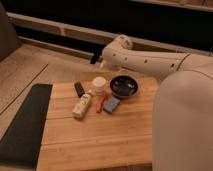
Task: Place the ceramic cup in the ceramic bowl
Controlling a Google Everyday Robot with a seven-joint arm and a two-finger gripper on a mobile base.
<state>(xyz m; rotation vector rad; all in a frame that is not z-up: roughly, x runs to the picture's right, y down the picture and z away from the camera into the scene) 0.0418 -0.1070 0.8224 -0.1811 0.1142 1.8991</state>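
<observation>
The ceramic cup, small and cream-white, stands upright on the wooden table near its far edge. The ceramic bowl, dark and glossy, sits just right of the cup, close beside it. My gripper is a pale shape at the end of the white arm. It hangs beyond the table's far edge, behind and slightly right of the cup, and apart from it. Nothing shows in it.
A cream-white labelled bottle lies in front of the cup. An orange item and a blue block lie in front of the bowl. A small dark object lies left of the cup. A dark mat lies beside the table, to its left.
</observation>
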